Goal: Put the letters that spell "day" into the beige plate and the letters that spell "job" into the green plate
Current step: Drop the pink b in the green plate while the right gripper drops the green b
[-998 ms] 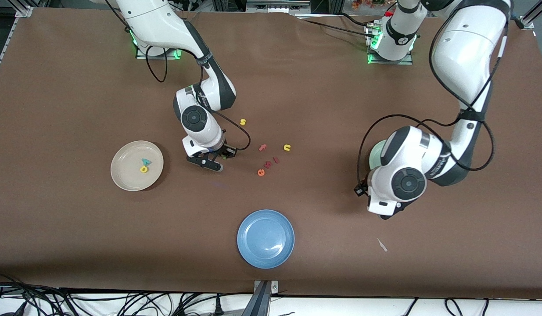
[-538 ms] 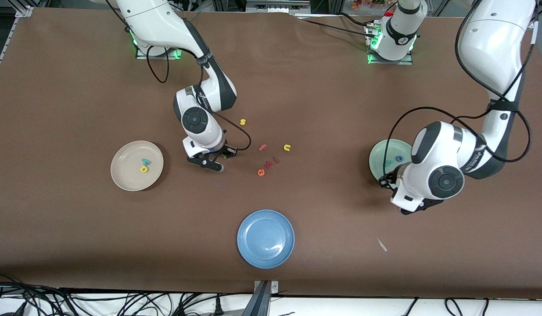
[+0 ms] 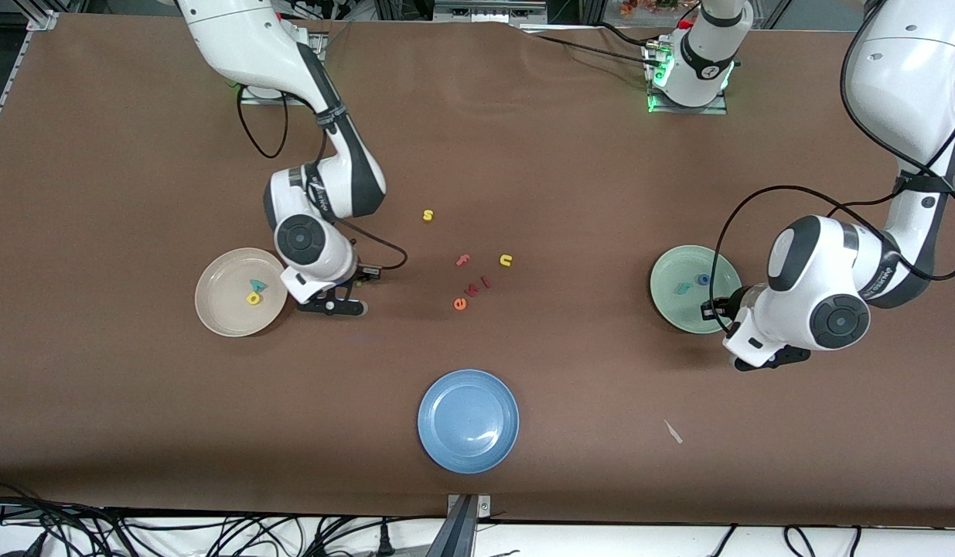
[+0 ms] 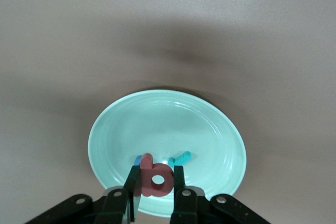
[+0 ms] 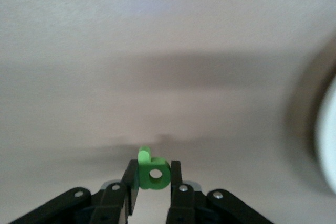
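My left gripper (image 4: 155, 182) is shut on the salmon-red b (image 4: 156, 179), hanging over the edge of the green plate (image 4: 157, 119). In that plate lie the teal j (image 4: 179, 158) and the blue o (image 4: 138, 159), which the front view also shows as j (image 3: 683, 288) and o (image 3: 704, 280). My right gripper (image 5: 152, 179) is shut on the green a (image 5: 153, 174), above bare table just beside the beige plate (image 3: 222, 313). That plate holds the yellow d (image 3: 253, 298) and the teal y (image 3: 257, 285).
Loose letters lie mid-table: a yellow s (image 3: 428, 215), pink f (image 3: 462, 260), yellow u (image 3: 506, 261), orange e (image 3: 460, 304) and two small red ones beside it. A blue plate (image 3: 468, 420) sits nearer the front camera. A paper scrap (image 3: 673, 431) lies toward the left arm's end.
The right arm carried the green a from beside the loose letters toward the beige plate. The left arm swung toward its end of the table, uncovering the green plate.
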`<state>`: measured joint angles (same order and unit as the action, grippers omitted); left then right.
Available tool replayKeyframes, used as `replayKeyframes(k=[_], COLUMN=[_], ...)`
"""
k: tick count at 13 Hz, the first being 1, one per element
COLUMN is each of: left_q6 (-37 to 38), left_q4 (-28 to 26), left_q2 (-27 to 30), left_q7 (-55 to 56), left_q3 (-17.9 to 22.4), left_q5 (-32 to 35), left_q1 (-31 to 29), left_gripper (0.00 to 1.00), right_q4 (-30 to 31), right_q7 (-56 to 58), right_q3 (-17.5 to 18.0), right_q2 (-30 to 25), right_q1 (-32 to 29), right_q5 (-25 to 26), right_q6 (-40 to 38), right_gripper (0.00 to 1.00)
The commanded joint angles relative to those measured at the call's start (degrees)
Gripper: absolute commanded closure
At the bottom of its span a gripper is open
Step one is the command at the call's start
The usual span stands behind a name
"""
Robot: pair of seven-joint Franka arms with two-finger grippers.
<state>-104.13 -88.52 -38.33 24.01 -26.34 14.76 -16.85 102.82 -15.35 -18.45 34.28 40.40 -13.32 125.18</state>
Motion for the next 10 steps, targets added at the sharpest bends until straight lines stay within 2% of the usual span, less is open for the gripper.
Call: replayKeyframes(k=[1, 3, 7, 10], left_q6=[-7.8, -12.6, -22.1, -23.7], left_q4=[-10.1, -13.7, -19.4, -20.7], left_q2=[4.1, 4.3, 3.7, 3.7], left_q7=[-2.4, -2.7, -2.7, -2.7], left_q3=[-4.3, -4.4, -4.2, -4.2], left_q5=[-0.4, 0.0, 2.4, 4.5], left_q1=[-6.4, -7.1, -7.6, -8.9], left_gripper=[0.92, 0.92, 0.92, 0.91], right_q4=[0.1, 0.5, 1.1, 1.1], right_q7=[14.3, 21.8, 30.1, 33.3], right_q3=[-5.0, -8.2, -12.1, -12.1], right_q2=[-1.8, -1.8, -1.2, -0.3], right_q1=[-0.1, -0.1, -0.9, -4.7], right_q5=[-0.2, -0.2, -0.2, -0.3], right_q6=[-2.9, -2.9, -3.0, -2.9], right_gripper=[0.76, 0.76, 0.76, 0.75])
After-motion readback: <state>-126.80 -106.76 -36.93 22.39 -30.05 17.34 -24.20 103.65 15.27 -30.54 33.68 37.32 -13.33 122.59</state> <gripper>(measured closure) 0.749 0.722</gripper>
